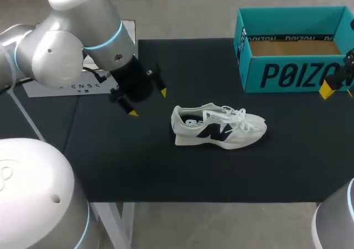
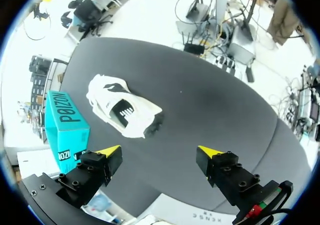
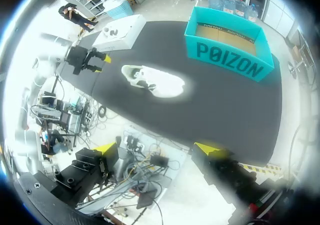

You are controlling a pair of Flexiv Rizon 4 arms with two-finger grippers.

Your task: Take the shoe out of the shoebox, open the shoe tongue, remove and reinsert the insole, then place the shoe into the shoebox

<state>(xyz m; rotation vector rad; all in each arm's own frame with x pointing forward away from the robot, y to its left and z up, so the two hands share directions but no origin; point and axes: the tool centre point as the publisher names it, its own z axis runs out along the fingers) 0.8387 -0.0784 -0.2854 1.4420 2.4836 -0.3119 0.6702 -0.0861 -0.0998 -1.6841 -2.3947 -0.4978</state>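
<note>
The white sneaker (image 1: 218,126) is already out of the shoebox (image 1: 293,66). It stands on its sole near the middle of the bench (image 1: 138,166), well apart from the box. Its toe points toward the box side and its heel points toward my left arm. I think this position is useful, because the mouth of the shoe is turned up and both arms can reach the tongue and the insole from above.

The shoebox is turquoise and has no lid on it. It sits at the far right part of the bench, and its brown bottom is bare, so it is ready to take the shoe again later.

The left pincer (image 2: 160,150) is open and holds nothing. It hangs above the bench on the heel side of the sneaker, near it but not touching. In the left wrist view the shoe lies ahead of the fingers, and the printed insole is visible inside the mouth.

The right pincer (image 3: 157,149) is also open and empty. Its own view takes in the whole bench from one side, so I judge that it waits high and away from the shoe.

In my opinion the step in hand is to open the tongue. The laces look loose on top, and they could catch a finger.
</note>
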